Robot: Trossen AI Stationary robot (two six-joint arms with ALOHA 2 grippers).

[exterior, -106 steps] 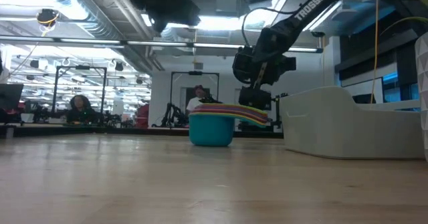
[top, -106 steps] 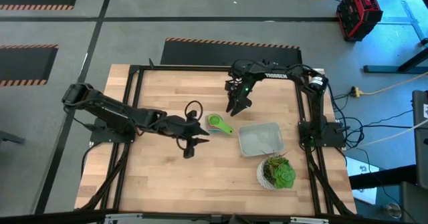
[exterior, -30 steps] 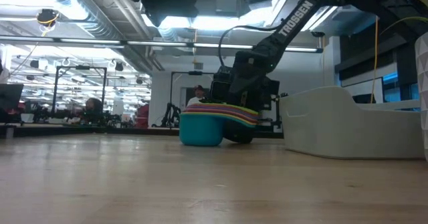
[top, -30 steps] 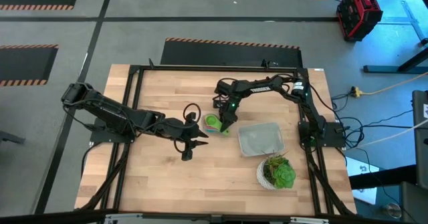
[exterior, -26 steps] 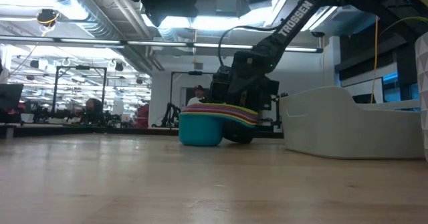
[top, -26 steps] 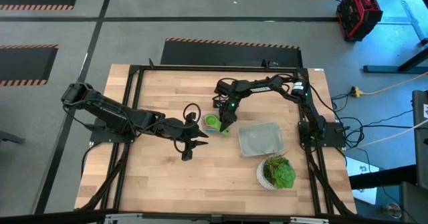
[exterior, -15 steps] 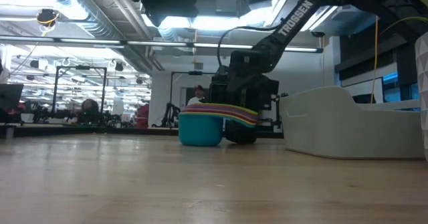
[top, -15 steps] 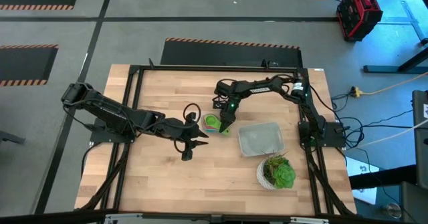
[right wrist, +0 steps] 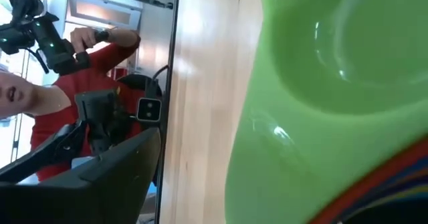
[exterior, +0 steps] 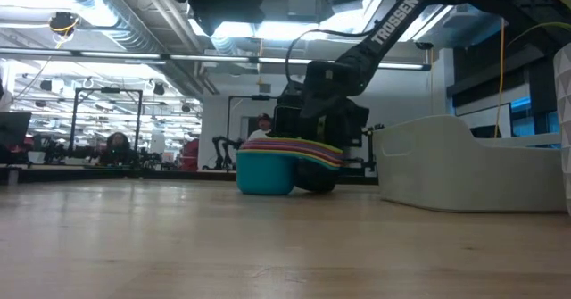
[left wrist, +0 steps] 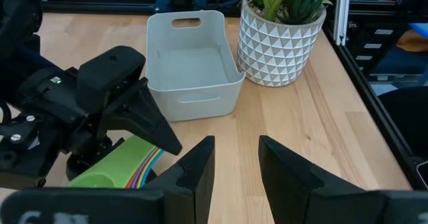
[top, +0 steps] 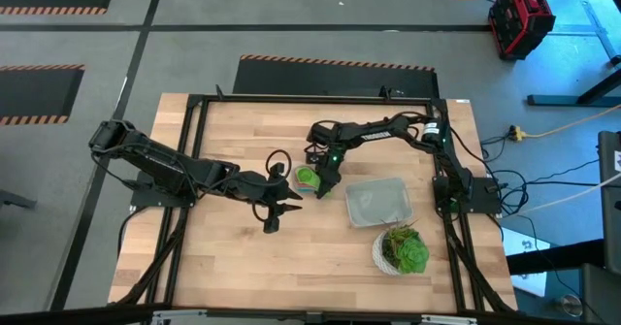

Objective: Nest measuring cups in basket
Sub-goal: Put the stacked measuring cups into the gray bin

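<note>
Nested measuring cups (top: 309, 177) on bench (top: 233, 150), just left of empty basket (top: 378, 203). Right gripper (top: 321, 184) down at cup handles, fingers spread wide, nothing grasped. Left gripper (top: 279, 203) nearby, fingers parted, empty.

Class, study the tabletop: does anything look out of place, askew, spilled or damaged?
Nothing is spilled or damaged. The nested stack of coloured plastic measuring cups stands upright on the wooden table, beside the light-gray rectangular basket rather than inside it. The right gripper is down at the stack.
</note>
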